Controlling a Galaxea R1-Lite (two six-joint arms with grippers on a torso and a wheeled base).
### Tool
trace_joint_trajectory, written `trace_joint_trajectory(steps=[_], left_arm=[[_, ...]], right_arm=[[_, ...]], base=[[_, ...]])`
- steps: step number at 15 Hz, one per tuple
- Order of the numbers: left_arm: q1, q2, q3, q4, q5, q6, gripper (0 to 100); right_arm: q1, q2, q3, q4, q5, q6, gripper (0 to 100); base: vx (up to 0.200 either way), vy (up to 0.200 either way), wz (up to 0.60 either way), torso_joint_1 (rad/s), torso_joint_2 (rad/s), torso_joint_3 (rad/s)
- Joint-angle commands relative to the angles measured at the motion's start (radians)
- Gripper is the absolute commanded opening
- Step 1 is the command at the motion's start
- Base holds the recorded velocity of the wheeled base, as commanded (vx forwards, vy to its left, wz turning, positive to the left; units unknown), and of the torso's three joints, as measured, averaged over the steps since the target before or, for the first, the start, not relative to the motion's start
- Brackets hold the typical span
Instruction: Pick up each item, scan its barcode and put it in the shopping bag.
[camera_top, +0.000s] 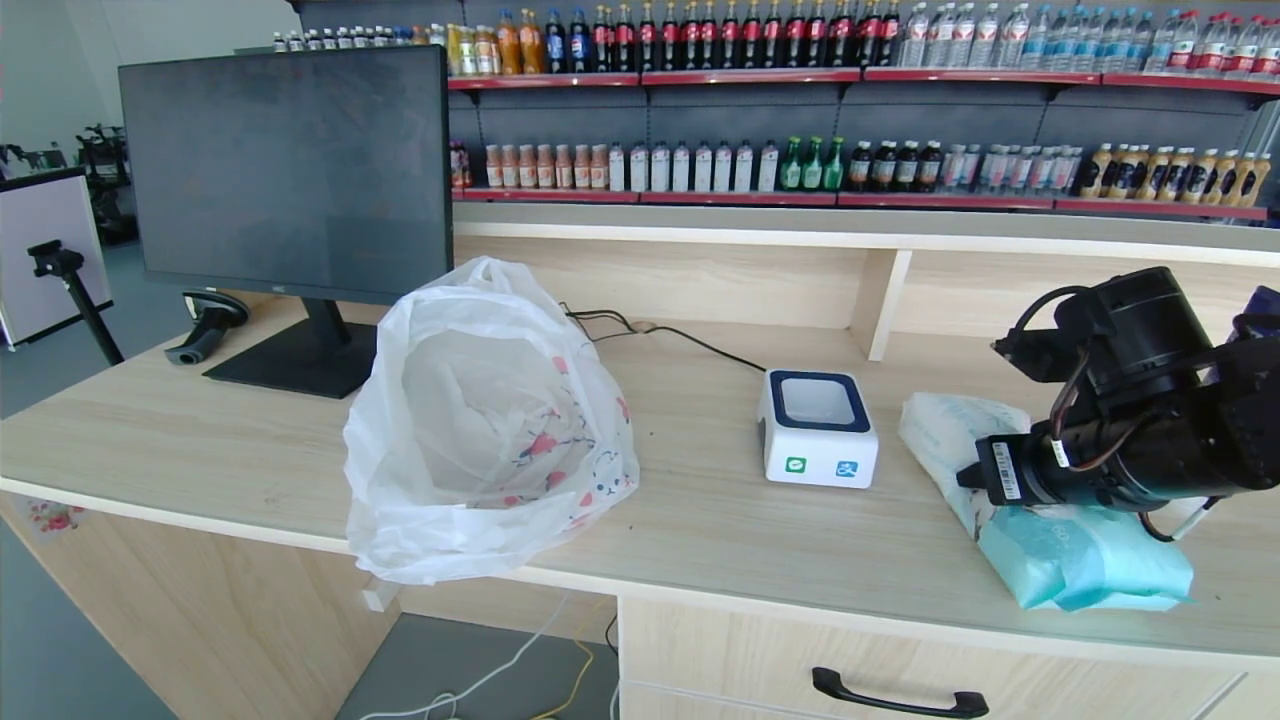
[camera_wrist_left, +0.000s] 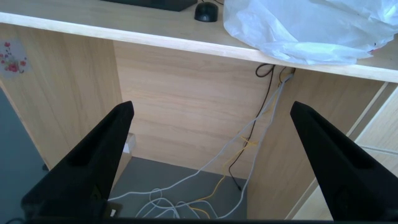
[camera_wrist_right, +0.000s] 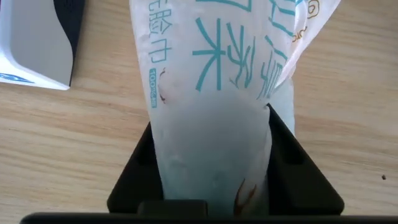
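Note:
A pale blue tissue pack (camera_top: 1085, 565) lies on the wooden counter (camera_top: 700, 520) at the right. My right gripper (camera_wrist_right: 211, 165) straddles the middle of the tissue pack (camera_wrist_right: 211, 124), its black fingers (camera_wrist_right: 138, 180) pressed against both sides, which look pinched in. A white barcode scanner (camera_top: 818, 427) with a dark window stands just left of the pack. The open white shopping bag (camera_top: 490, 420) sits at the counter's front edge, left of centre. My left gripper (camera_wrist_left: 211, 168) hangs open below the counter edge, facing the cabinet front, with the bag (camera_wrist_left: 311, 25) above it.
A dark monitor (camera_top: 290, 170) and a handheld scanner (camera_top: 205, 325) stand at the back left. A cable (camera_top: 660, 335) runs across the counter behind the bag. A raised ledge and divider (camera_top: 885, 300) bound the back. A drawer handle (camera_top: 885, 695) sits below the front edge.

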Motion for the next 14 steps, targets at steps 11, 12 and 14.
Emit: trace_joint_trajectory(steps=[11, 12, 14], left_arm=[[0.0, 0.001, 0.0, 0.0, 0.0, 0.0, 100], [0.0, 0.001, 0.0, 0.0, 0.0, 0.0, 100], [0.0, 0.001, 0.0, 0.0, 0.0, 0.0, 100]], right_arm=[[0.018, -0.086, -0.045, -0.004, -0.072, 0.108, 0], [0.013, -0.143, -0.043, -0.001, -0.041, 0.108, 0], [0.012, -0.255, -0.004, 0.001, -0.001, 0.1, 0]], base=[[0.0, 0.0, 0.0, 0.0, 0.0, 0.0], [0.0, 0.0, 0.0, 0.0, 0.0, 0.0], [0.0, 0.0, 0.0, 0.0, 0.0, 0.0]])
